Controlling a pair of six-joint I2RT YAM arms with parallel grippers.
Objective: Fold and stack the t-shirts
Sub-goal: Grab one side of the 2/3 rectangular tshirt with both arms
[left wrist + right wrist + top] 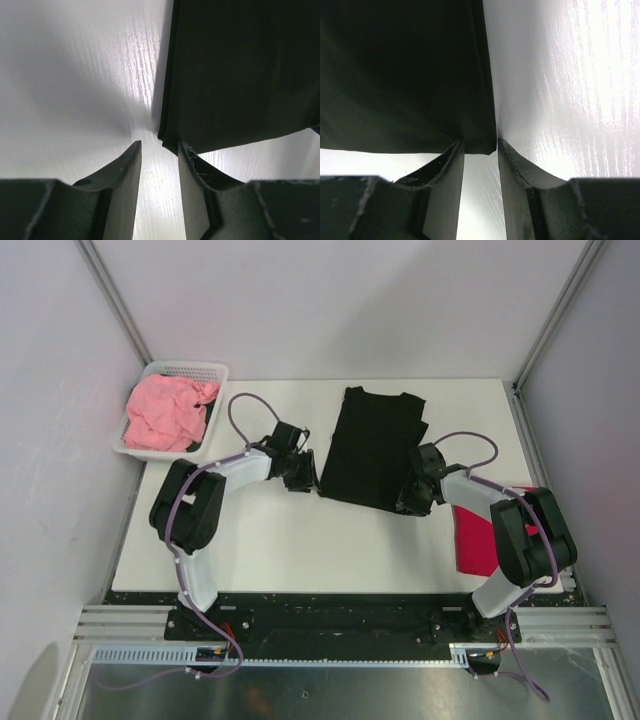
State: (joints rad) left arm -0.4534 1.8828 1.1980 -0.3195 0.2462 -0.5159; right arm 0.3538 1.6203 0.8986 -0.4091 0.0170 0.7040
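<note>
A black t-shirt (372, 445) lies folded into a long rectangle in the middle of the white table (280, 540). My left gripper (300, 480) sits low at its near left corner, jaws apart. In the left wrist view that gripper (160, 143) is open over bare table, and the black t-shirt's corner (172, 137) lies just past the right fingertip. My right gripper (410, 502) is at the near right corner. In the right wrist view it (480, 141) is open, with the black t-shirt's corner (480, 145) lying flat between the fingertips. A crimson red t-shirt (472, 540) lies partly under the right arm. A salmon pink t-shirt (165, 415) is bunched in the basket.
The white mesh basket (190, 370) stands at the table's back left corner. Grey walls and metal frame posts close in the back and both sides. The arm bases are bolted along the near edge.
</note>
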